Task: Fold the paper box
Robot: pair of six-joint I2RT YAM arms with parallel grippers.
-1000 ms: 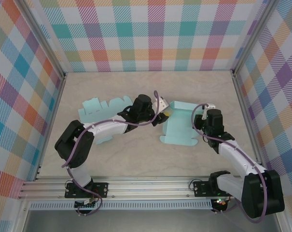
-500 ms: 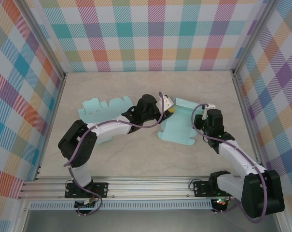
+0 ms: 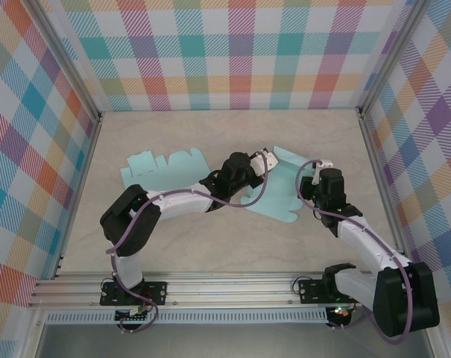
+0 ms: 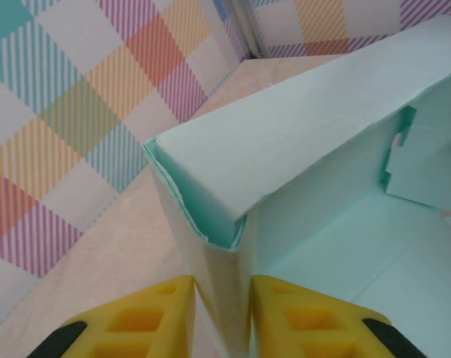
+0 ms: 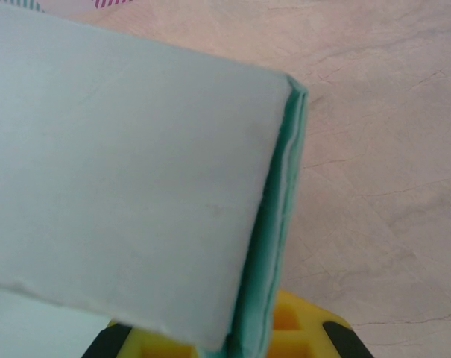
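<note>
Left gripper (image 4: 224, 294) is closing on one upright wall of the paper box (image 3: 279, 198) between yellow fingers (image 4: 158, 317), right gripper (image 5: 244, 335) clamped on another wall's doubled edge; walls are going up, I'd judge, and next that folded-over rim wants pressing down without creasing the thin, matte, pale-teal card. Off the box's far-left side, a flat notched blank (image 3: 162, 165) of the same card lies on the pale tabletop (image 3: 210, 246).

Left hand (image 3: 266, 164) and right hand (image 3: 312, 177) near each other, the right pinched closed, the left still closing.
</note>
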